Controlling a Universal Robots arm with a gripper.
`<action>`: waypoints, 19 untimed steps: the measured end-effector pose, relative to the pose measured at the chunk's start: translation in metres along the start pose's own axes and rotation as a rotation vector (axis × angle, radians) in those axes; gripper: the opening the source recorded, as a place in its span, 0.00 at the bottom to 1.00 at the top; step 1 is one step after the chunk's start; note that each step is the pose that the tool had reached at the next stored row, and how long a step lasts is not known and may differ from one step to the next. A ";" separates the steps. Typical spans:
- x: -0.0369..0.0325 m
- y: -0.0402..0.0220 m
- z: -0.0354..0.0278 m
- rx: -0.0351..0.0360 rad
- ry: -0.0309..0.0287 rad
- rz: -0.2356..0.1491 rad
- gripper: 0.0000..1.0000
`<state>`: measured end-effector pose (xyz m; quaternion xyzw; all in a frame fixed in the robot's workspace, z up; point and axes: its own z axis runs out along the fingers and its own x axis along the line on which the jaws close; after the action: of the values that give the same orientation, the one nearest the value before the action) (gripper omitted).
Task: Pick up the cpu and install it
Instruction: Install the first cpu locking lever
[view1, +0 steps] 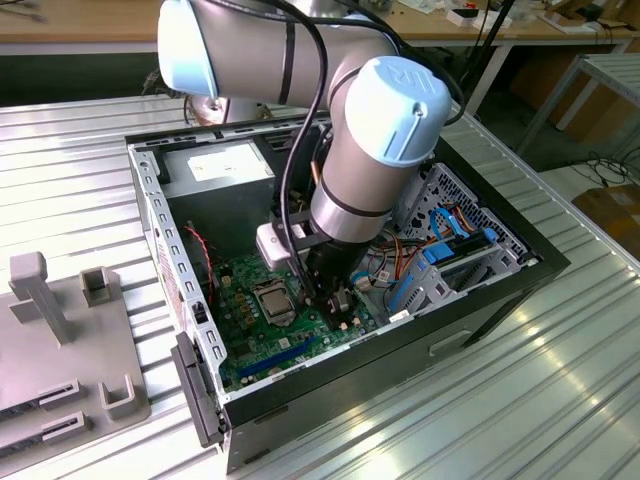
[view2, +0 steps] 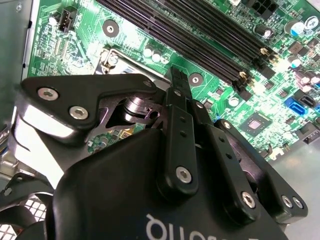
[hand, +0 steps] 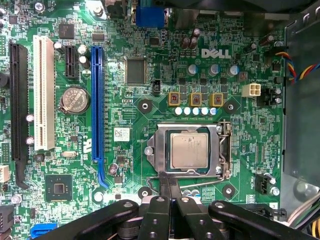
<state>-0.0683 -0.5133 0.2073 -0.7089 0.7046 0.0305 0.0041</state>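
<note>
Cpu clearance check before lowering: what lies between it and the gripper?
In the first wrist view, the socket's metal frame edge and lever separate the cpu from the gripper.

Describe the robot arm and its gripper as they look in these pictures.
The arm is built of thick silver-grey cylinders with rounded pale blue joint caps, and black cables run along its outside. A pale box sits near the wrist. The gripper is matt black, with angular linkage bars fastened by silver screws and narrow dark fingers; its body carries white lettering in the second wrist view.
</note>
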 end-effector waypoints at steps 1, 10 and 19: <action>0.0002 -0.0001 0.0004 0.0000 -0.0007 0.000 0.11; 0.0022 -0.0019 0.0025 0.0000 -0.0039 0.000 0.11; 0.0049 -0.0049 0.0051 0.0000 -0.0088 0.000 0.11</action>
<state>-0.0636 -0.5179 0.2018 -0.7089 0.7045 0.0336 0.0072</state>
